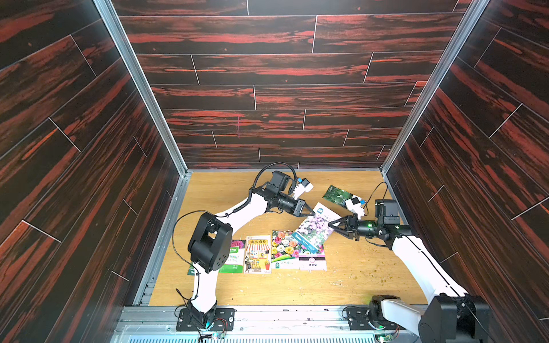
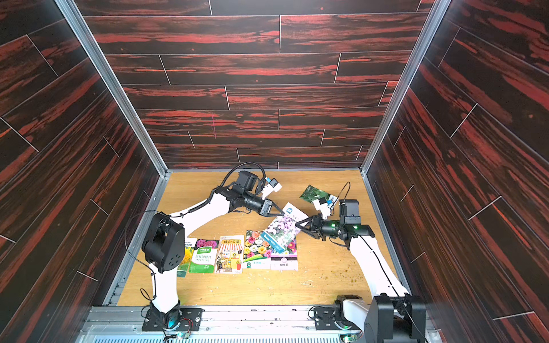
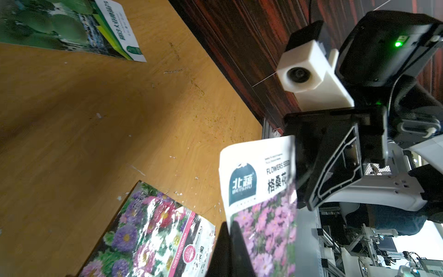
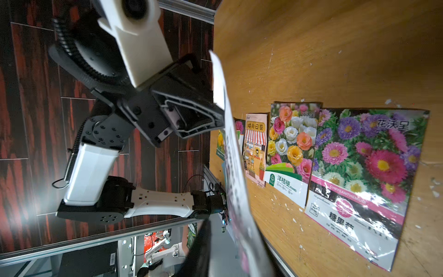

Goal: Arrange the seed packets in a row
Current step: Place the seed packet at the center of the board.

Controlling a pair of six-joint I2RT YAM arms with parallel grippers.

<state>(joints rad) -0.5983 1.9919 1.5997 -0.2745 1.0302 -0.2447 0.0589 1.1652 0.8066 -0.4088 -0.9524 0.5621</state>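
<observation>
In both top views the left gripper [image 1: 311,212] pinches a top corner of the purple flower packet [image 1: 313,233]. The right gripper [image 1: 331,223] touches its other side; I cannot tell if it grips. A row of packets [image 1: 258,254] lies nearer the robot than both grippers. The left wrist view shows the packet [image 3: 259,191] against one finger [image 3: 223,254]. The right wrist view shows the packet [image 4: 233,153] edge-on above the table [image 4: 335,60].

Row of seed packets [image 1: 284,251], one aloft
</observation>
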